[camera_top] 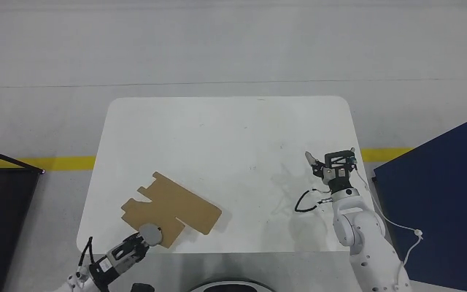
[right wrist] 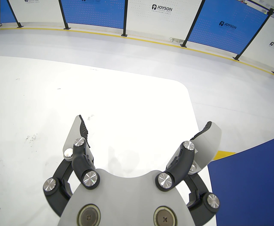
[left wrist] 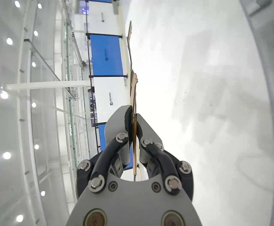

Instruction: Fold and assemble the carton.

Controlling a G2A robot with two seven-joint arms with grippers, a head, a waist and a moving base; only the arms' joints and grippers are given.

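Observation:
A flat brown cardboard carton blank [camera_top: 171, 208] is held unfolded above the white table [camera_top: 233, 139], near its front left corner. My left gripper [camera_top: 149, 233] is shut on the blank's near edge. In the left wrist view the cardboard [left wrist: 134, 100] runs edge-on between the two fingers [left wrist: 128, 122], pinched at the tips of my left gripper [left wrist: 134, 119]. My right gripper [camera_top: 330, 163] hovers over the table's right side, far from the carton. In the right wrist view my right gripper [right wrist: 145, 126] stands wide open with nothing between its fingers [right wrist: 82, 128].
A dark blue panel [camera_top: 430, 212] stands just off the table's right edge, close to the right arm. A yellow floor line [camera_top: 51, 162] runs out from under the table on both sides. Blue and white partition screens [right wrist: 149, 12] stand farther back.

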